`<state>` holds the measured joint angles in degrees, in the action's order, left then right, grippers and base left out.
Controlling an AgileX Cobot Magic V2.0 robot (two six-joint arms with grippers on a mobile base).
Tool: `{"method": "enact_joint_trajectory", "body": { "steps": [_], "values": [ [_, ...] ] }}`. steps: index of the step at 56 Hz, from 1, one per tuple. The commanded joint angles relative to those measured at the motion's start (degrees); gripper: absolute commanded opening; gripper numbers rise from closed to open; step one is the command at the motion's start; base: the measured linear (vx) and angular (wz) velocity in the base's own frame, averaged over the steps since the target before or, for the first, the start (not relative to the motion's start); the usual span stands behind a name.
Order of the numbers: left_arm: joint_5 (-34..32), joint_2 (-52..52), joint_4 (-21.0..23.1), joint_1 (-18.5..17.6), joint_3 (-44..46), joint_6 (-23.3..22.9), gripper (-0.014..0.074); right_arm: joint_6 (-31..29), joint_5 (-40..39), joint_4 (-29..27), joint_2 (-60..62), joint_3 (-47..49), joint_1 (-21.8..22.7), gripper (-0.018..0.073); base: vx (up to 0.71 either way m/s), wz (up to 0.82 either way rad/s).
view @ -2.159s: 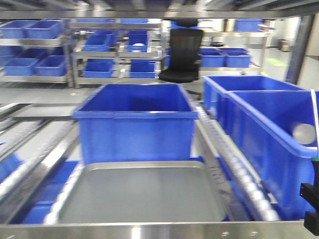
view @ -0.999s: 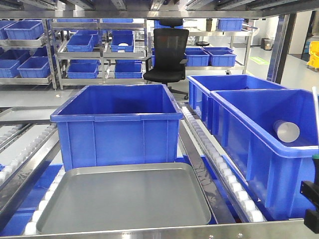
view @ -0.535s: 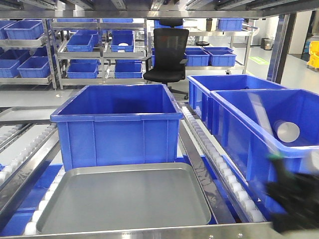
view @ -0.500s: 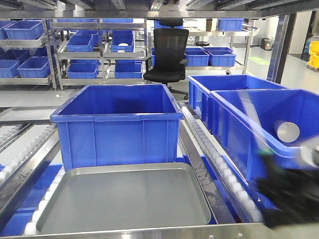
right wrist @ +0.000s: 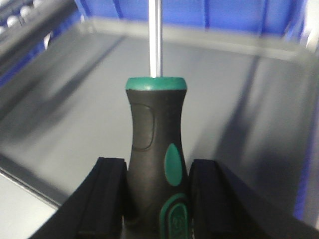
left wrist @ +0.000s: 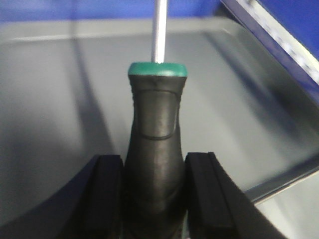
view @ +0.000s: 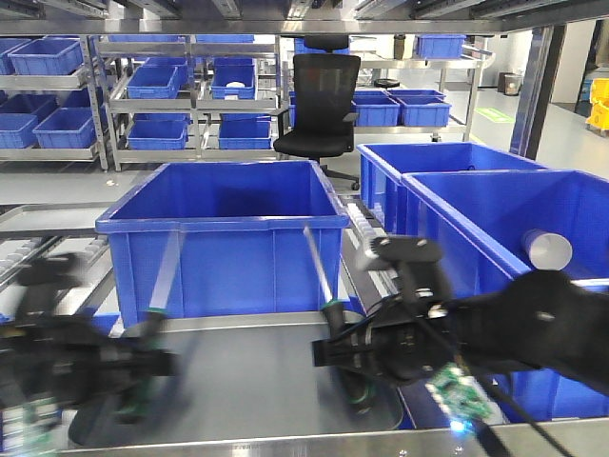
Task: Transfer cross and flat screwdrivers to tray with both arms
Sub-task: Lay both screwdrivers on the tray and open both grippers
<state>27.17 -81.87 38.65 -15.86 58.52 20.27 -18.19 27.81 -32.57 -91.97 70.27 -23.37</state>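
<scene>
The grey tray (view: 249, 373) lies at the front on the roller lane. My left gripper (view: 141, 369), blurred, hangs over the tray's left part and is shut on a black-and-green screwdriver (view: 154, 326) whose shaft points up. My right gripper (view: 335, 354) is over the tray's right part, shut on the other screwdriver (view: 333, 316). In the left wrist view the gripper (left wrist: 155, 158) clamps the handle (left wrist: 155, 112) above the tray (left wrist: 50, 99). The right wrist view shows that gripper (right wrist: 157, 163) squeezing its handle (right wrist: 154, 117) over the tray (right wrist: 75, 99).
A deep blue bin (view: 224, 238) stands right behind the tray. Two more blue bins (view: 495, 214) sit to the right, one holding a white cup (view: 547, 249). Roller rails (view: 366, 224) run between them. Shelves of blue bins (view: 57, 95) and a black chair (view: 319, 105) stand beyond.
Both arms have swung in over the tray from the sides, each carrying a screwdriver. A second ago only the right screwdriver showed at the right edge.
</scene>
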Motion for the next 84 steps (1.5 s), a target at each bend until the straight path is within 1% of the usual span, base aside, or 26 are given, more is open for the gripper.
{"method": "enact_joint_trajectory", "body": {
  "steps": [1, 5, 8, 23, 33, 38, 43, 48, 52, 61, 65, 69, 72, 75, 77, 82, 84],
  "values": [
    [-3.33, -2.16, 2.19, -1.44, 4.28, -2.14, 0.0003, 3.16, -2.32, -1.45, -0.37, 3.56, 0.09, -0.0008, 0.0, 0.0],
    [-3.51, -4.88, 2.37, -1.67, 4.97, -5.6, 0.0003, 3.5, -2.73, -1.39, -2.01, 3.56, 0.09, -0.0008, 0.0, 0.0],
    [-3.9, -6.16, 2.37, -1.74, 5.23, -6.61, 0.0003, 3.5, -3.25, -1.39, -3.03, 3.56, 0.14, -0.0008, 0.0, 0.0],
    [-7.94, -8.75, 2.82, -1.74, 5.31, -6.61, 0.0012, 3.44, -8.38, -1.32, -5.35, 3.56, 0.14, -0.0004, 0.0, 0.0],
    [-8.15, -8.74, 5.64, -1.74, 5.31, -6.66, 0.0043, 2.65, -13.16, -0.96, -5.42, 3.56, 0.14, 0.0015, 0.0, 0.0],
    [-8.47, -8.74, 6.82, -1.74, 5.31, -6.66, 0.0069, 2.65, -13.21, -0.96, -5.42, 3.56, 0.14, 0.0036, 0.0, 0.0],
    [-8.46, -8.74, 6.94, -1.74, 5.31, -6.66, 0.0105, 2.65, -13.21, -0.96, -5.42, 3.56, 0.14, 0.0082, 0.0, 0.0],
    [-8.34, -8.74, 6.98, -1.74, 5.31, -6.66, 0.0158, 2.65, -13.14, -0.96, -5.42, 3.56, 0.14, 0.0165, 0.0, 0.0],
    [-8.01, -8.74, 7.24, -1.74, 5.31, -6.66, 0.022, 2.65, -12.3, -1.0, -5.42, 3.56, 0.14, 0.0258, 0.0, 0.0],
    [-7.2, -8.74, 7.24, -1.74, 5.31, -6.61, 0.0385, 2.77, -10.62, -0.97, -5.42, 3.56, 0.14, 0.0498, 0.0, 0.0],
    [-6.61, -8.67, 7.24, -1.74, 5.31, -6.45, 0.0447, 2.65, -10.11, -0.97, -5.42, 3.56, 0.14, 0.0578, 0.0, 0.0],
    [-6.34, -8.36, 7.24, -1.74, 5.36, -6.43, 0.0495, 2.39, -8.92, -0.76, -5.05, 3.56, 0.14, 0.0631, 0.0, 0.0],
    [-6.34, -7.83, 6.99, -1.69, 5.36, -6.22, 0.0518, 1.94, -8.1, -0.31, -4.19, 3.56, 0.14, 0.0648, 0.0, 0.0],
    [-6.34, -6.97, 6.44, -1.69, 5.36, -5.7, 0.0526, 1.5, -7.47, 0.66, -3.01, 3.56, 0.14, 0.0647, 0.0, 0.0],
    [-6.07, -5.91, 5.89, -1.69, 5.36, -4.56, 0.0524, 1.5, -7.07, 1.52, -1.95, 3.56, 0.14, 0.0639, 0.0, 0.0],
    [-5.0, -2.78, 2.78, -1.69, 5.36, -1.05, 0.0492, 1.5, -5.0, 5.18, 1.85, 3.56, 0.42, 0.0586, 0.0, 0.0],
    [-4.18, -1.08, 0.88, -1.69, 5.36, -0.19, 0.0461, 1.56, -3.37, 6.83, 3.98, 3.56, 0.73, 0.0537, 0.0, 0.0]
  ]
}}
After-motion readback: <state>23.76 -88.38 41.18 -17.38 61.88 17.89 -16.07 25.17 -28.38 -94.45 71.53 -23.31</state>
